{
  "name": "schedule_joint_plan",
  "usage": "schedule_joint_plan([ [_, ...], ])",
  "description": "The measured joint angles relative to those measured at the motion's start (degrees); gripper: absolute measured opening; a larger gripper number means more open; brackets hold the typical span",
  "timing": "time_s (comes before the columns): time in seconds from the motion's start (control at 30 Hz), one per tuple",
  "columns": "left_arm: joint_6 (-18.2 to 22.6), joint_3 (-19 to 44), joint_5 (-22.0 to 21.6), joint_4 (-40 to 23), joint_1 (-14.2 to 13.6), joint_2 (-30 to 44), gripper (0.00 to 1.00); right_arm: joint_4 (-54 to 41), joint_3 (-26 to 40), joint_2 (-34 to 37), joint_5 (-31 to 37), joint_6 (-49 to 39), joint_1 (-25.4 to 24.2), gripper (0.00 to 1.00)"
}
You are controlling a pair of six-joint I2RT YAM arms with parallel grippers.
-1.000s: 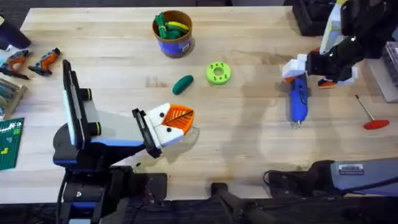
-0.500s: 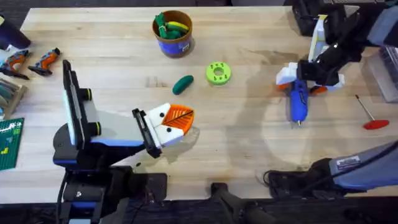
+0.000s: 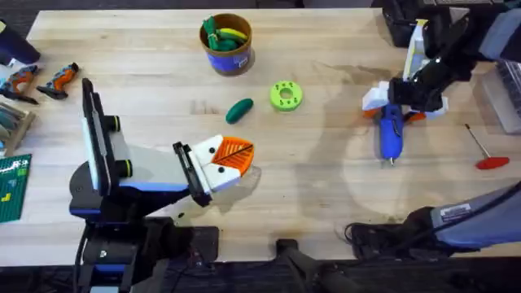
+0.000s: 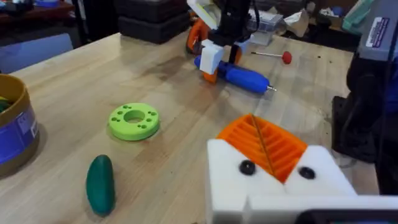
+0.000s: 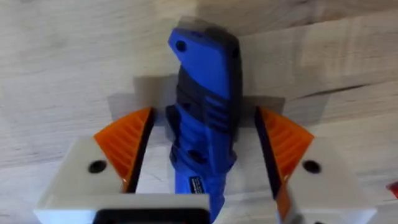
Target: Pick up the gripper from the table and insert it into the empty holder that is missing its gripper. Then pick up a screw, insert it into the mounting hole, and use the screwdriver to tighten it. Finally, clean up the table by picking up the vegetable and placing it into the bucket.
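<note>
The blue screwdriver (image 3: 390, 140) lies on the table (image 3: 326, 195) at the right, bit toward the front edge. My right gripper (image 3: 396, 106) is open and straddles its rear end; in the right wrist view the orange pads (image 5: 127, 146) stand on either side of the screwdriver (image 5: 205, 81), with a gap on both sides. The dark green vegetable (image 3: 239, 110) lies mid-table, and the blue bucket (image 3: 228, 57) stands behind it. My left gripper (image 3: 236, 159), white with an orange tip, hovers front of centre. The loose gripper, the empty holder and the screw are out of view.
A lime-green disc with holes (image 3: 286, 95) lies right of the vegetable. A thin rod with a red handle (image 3: 486, 153) rests at the far right. Small orange and blue tools (image 3: 49, 80) sit at the left edge. Dark equipment (image 3: 407, 20) stands at the back right.
My right gripper has shifted a little left and settled around the screwdriver's rear end, then held still. The left arm, vegetable and bucket have not moved.
</note>
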Motion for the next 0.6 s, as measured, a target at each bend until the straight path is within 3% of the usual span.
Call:
schedule_joint_plan([
  [0.13, 0.0, 0.0, 0.0, 0.0, 0.0, 0.0, 0.004, 0.1, 0.0, 0.0, 0.0, 0.0, 0.0, 0.824],
  [0.27, 0.0, 0.0, 0.0, 0.0, 0.0, 0.0, 0.004, 0.2, 0.0, 0.0, 0.1, 0.0, 0.0, 0.603],
  [0.3, 0.0, 0.0, 0.0, 0.0, 0.0, 0.0, 0.004, 0.3, 0.0, 0.0, 0.2, 0.0, 0.0, 0.268],
  [0.37, 0.0, 0.0, 0.0, 0.0, 0.0, 0.0, 0.004, 0.3, -0.1, 0.0, 0.2, 0.2, 0.0, 0.051],
  [0.6, 0.0, 0.0, 0.0, 0.0, 0.0, 0.0, 0.004, 0.3, -0.2, 0.0, 0.2, 0.2, 0.0, 0.028],
])
